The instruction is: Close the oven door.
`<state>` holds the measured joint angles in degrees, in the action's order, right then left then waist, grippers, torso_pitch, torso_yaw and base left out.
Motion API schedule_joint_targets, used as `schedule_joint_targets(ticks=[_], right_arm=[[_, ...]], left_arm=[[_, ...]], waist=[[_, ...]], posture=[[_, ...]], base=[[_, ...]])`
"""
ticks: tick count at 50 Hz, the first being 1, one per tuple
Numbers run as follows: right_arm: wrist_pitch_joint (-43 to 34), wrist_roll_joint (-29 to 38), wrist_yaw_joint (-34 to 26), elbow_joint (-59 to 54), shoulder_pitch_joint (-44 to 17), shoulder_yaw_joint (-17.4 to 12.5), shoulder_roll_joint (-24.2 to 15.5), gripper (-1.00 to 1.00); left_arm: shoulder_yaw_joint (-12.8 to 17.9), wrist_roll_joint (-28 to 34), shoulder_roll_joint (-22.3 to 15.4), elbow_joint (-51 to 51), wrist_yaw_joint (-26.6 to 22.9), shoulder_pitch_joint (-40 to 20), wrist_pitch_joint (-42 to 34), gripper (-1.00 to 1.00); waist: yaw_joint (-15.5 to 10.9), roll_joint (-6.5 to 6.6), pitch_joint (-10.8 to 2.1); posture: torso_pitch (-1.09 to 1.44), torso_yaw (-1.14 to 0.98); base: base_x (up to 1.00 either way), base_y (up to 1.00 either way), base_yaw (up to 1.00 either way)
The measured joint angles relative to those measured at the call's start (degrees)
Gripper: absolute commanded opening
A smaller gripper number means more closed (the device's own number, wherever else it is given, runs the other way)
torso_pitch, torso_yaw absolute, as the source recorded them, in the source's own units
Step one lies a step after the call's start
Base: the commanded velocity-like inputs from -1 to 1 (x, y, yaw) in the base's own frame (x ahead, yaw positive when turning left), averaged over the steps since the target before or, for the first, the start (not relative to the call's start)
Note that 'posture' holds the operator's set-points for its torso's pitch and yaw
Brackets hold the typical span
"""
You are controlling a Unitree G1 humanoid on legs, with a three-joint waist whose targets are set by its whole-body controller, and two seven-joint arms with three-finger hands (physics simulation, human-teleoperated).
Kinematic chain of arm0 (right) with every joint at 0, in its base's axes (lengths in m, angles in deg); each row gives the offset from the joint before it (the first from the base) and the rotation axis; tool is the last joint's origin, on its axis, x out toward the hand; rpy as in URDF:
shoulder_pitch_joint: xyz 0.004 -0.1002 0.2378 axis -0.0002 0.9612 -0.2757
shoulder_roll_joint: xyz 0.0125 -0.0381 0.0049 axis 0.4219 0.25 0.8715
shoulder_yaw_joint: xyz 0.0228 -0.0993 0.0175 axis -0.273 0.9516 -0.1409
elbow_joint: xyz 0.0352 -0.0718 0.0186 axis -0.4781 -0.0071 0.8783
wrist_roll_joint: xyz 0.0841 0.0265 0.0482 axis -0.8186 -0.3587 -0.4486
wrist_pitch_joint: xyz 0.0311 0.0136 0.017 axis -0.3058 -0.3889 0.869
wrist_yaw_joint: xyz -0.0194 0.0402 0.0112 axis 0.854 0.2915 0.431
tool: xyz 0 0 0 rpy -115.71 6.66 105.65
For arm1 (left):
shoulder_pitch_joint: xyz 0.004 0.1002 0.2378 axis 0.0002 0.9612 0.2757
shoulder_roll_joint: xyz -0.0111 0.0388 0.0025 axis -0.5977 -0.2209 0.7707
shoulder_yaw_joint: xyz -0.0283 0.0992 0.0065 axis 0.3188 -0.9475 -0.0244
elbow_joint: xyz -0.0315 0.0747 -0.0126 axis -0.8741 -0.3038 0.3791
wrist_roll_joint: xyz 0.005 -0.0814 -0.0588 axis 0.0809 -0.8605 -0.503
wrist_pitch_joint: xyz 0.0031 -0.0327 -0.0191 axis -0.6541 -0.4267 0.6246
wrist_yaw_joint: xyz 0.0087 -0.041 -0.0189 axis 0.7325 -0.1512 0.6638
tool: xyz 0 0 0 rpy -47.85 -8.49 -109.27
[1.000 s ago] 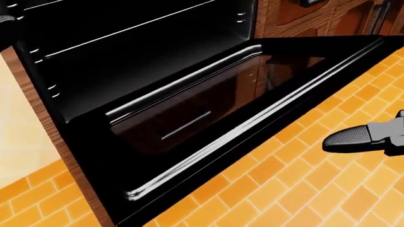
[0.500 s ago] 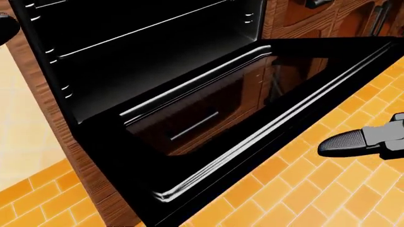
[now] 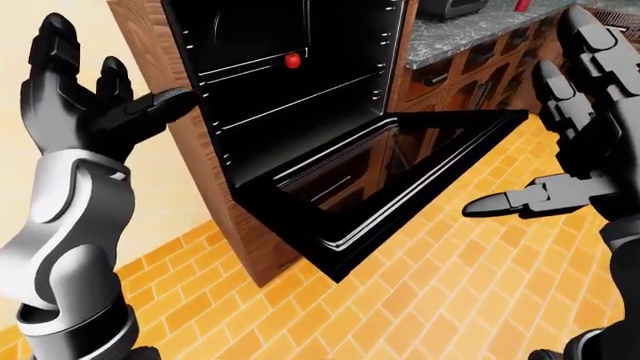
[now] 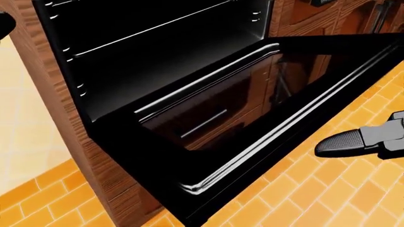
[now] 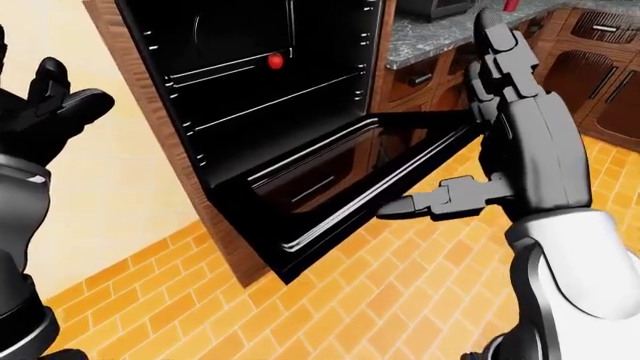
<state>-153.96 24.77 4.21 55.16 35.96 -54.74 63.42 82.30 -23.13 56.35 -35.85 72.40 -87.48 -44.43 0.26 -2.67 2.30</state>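
Note:
The black oven [image 3: 290, 90] is set in a wood-grain cabinet, and its door [image 3: 400, 176] is open but partly raised over the orange brick floor. Wire rack rails show inside, with a small red object [image 3: 292, 60] deep in the cavity. My left hand [image 3: 95, 105] is raised at the upper left, fingers spread and open, left of the oven. My right hand [image 3: 560, 142] is open at the right, above and beside the door's outer edge, its thumb [image 4: 344, 142] pointing left toward the door. Neither hand touches the door.
Wooden base cabinets [image 3: 480, 64] with dark handles stand under a grey stone counter [image 3: 470, 26] at the upper right. The cabinet's wood side panel [image 3: 210, 187] runs down the oven's left. A pale wall [image 5: 120, 195] fills the left, orange brick floor [image 3: 440, 300] the bottom.
In the head view the whole picture has shifted right and slightly up, so the camera has moved. My right thumb stays at the right edge, a little lower.

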Motion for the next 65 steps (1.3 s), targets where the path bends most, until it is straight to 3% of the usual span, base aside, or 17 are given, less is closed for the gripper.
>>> schedule_joint_targets(ticks=[2, 4, 6, 9, 12, 14, 18, 21, 24, 26, 31, 43, 52, 55, 60, 63, 65], right_arm=[[-0.55, 0.11, 0.04, -0.38, 0.53, -0.46, 0.14, 1.00], [-0.91, 0.27, 0.18, -0.79, 0.82, -0.49, 0.29, 1.00], [-0.70, 0.27, 0.26, -0.80, 0.49, -0.37, 0.20, 1.00], [-0.03, 0.20, 0.34, -0.39, 0.41, -0.37, 0.21, 1.00], [0.30, 0.16, 0.40, -0.58, 0.31, -0.27, 0.23, 1.00], [0.25, -0.15, 0.20, -0.31, 0.86, 0.43, 0.82, 1.00], [0.48, -0.32, 0.03, -0.82, 1.13, 0.84, 0.53, 1.00], [1.79, 0.22, 0.57, -0.42, 0.98, 0.54, 0.66, 1.00], [2.80, -0.21, 0.85, -0.06, 0.94, -0.23, 1.84, 1.00], [2.97, -0.79, 1.19, -0.07, 1.59, -1.08, 2.50, 1.00], [1.95, -2.84, 2.61, 0.07, 0.96, -2.77, 1.99, 1.00], [0.68, -9.53, 5.62, 0.34, 0.68, -4.22, 1.59, 1.00], [0.85, -12.46, 7.43, 0.90, 0.41, -4.52, 0.40, 1.00], [0.52, -12.92, 8.06, 0.61, 0.34, -4.94, 0.05, 1.00], [0.29, -13.52, 8.95, 0.39, 0.82, -4.79, 0.05, 1.00], [0.69, -14.23, 9.11, 0.93, 0.53, -4.71, -0.20, 1.00], [0.80, -14.87, 9.17, 1.36, 0.72, -4.35, 0.30, 1.00]], left_arm=[[-0.83, -0.19, 0.43, -0.12, 0.02, 0.41, -0.26, 1.00], [-1.45, -0.47, 0.46, -0.61, -0.18, 0.61, -0.75, 1.00], [-1.30, -0.52, 0.31, -0.71, -0.18, 0.31, -0.94, 1.00], [-0.74, -0.34, 0.07, -0.01, -0.16, -0.10, -0.41, 1.00], [-0.51, -0.25, -0.14, 0.38, -0.15, -0.25, -0.01, 1.00], [0.09, -0.05, -0.16, -0.13, -0.05, 0.35, 0.14, 1.00], [0.12, 0.22, -0.23, -0.80, 0.44, 0.31, -0.44, 1.00], [-0.06, 0.10, -0.32, 0.02, 0.07, -0.14, 0.02, 1.00], [-0.09, 0.30, -0.05, -0.20, -0.15, 0.22, 0.21, 1.00], [-0.51, 0.35, 0.40, -0.66, -0.11, 0.97, -0.21, 1.00], [-0.71, 0.34, 0.21, -1.00, -0.39, 0.38, -0.66, 1.00], [-0.36, 0.62, 0.14, -0.91, -0.33, 0.42, -0.31, 1.00], [-0.10, 0.10, -0.24, -0.30, 0.01, -0.26, -0.30, 1.00], [-0.65, -0.20, -0.14, -0.20, 0.00, -0.47, -0.44, 1.00], [-1.02, -0.62, -0.08, -0.25, -0.26, -0.20, -0.65, 1.00], [-0.48, -0.48, -0.32, -0.28, -0.11, -0.22, -0.53, 1.00], [0.19, -0.20, -0.58, -0.42, -0.10, 0.10, -0.12, 1.00]], waist=[[0.27, 0.50, 0.49], [0.11, 0.47, 0.15], [-0.17, 1.37, 0.15], [-0.11, 3.63, 0.60], [0.05, 7.12, 0.12], [-0.57, 6.23, 0.87], [-0.44, 5.00, 0.64], [-0.60, 2.92, 1.32], [-1.15, 0.59, 1.14], [-0.99, 1.45, 1.49], [-0.60, 2.69, 0.88], [-0.27, 3.35, -0.02], [0.35, 2.52, 0.23], [0.61, 3.48, 0.34], [0.22, 3.78, 0.33], [-0.11, 5.92, 0.64], [-0.99, 5.26, 1.03]], posture=[[0.00, 0.00], [0.00, 0.00], [0.00, 0.00], [0.00, 0.00], [0.00, 0.00], [0.00, 0.00], [0.00, 0.00], [0.00, 0.00], [0.00, 0.00], [0.00, 0.00], [0.00, 0.00], [0.00, 0.00], [0.00, 0.00], [0.00, 0.00], [0.00, 0.00], [0.00, 0.00], [0.00, 0.00]], base=[[0.02, 0.13, 0.00], [0.03, 0.14, 0.00], [0.02, 0.15, 0.00], [0.03, 0.14, 0.00], [0.03, 0.14, 0.00], [0.03, 0.14, 0.00], [0.01, 0.06, 0.00], [0.00, 0.00, 0.00], [0.00, 0.00, 0.00], [0.00, 0.00, 0.00], [0.00, 0.00, 0.00], [0.00, 0.00, -0.10], [0.00, 0.00, -0.25], [0.00, 0.00, -0.24], [0.00, 0.00, -0.25], [0.00, 0.00, -0.24], [0.00, 0.00, -0.25]])
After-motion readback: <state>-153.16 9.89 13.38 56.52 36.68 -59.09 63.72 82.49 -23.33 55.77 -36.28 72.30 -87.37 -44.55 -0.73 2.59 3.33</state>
